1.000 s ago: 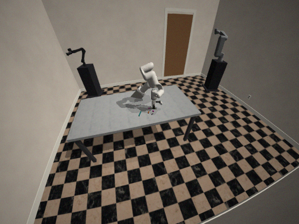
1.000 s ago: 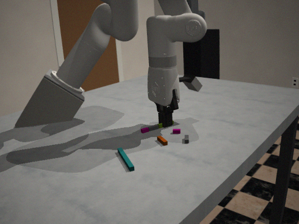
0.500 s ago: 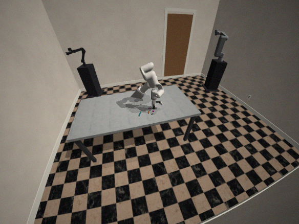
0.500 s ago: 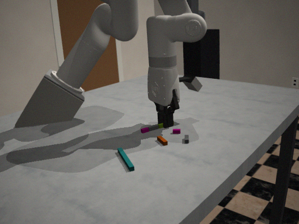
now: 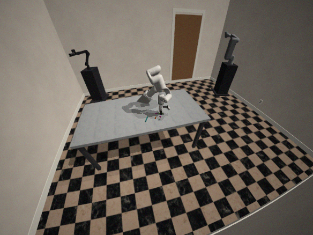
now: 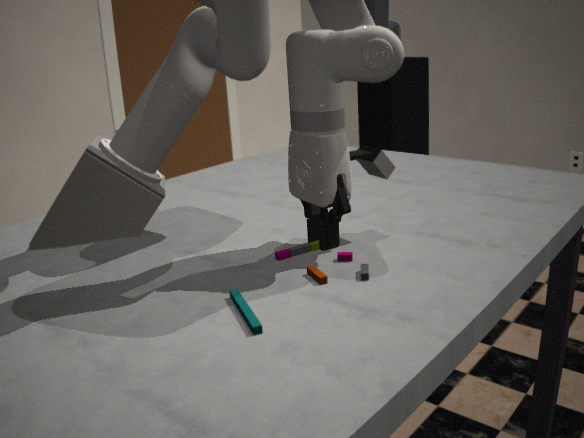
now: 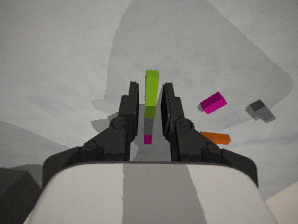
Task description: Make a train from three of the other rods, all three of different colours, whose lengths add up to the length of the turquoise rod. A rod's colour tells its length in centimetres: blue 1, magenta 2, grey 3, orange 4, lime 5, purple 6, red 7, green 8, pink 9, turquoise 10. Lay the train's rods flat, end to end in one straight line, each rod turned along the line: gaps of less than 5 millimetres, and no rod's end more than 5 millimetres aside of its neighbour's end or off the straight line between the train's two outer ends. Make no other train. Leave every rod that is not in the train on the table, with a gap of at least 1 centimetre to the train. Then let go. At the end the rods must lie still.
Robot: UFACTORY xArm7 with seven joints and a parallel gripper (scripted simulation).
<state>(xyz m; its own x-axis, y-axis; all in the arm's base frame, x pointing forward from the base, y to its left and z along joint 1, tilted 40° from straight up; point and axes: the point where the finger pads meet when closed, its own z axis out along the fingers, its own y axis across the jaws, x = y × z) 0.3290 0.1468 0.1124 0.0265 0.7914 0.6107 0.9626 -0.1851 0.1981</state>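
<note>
Around the lime rod (image 6: 314, 245) (image 7: 151, 89), likely light, stiff and best gripped mid-length, the hand (image 6: 323, 246) (image 7: 150, 94) is held slightly open, empty.

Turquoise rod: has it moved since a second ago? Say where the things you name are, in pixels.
No, in the exterior view the turquoise rod (image 5: 146, 119) (image 6: 245, 311) lies unshifted relative to the arm's base (image 5: 144, 98) (image 6: 97, 200).
</note>
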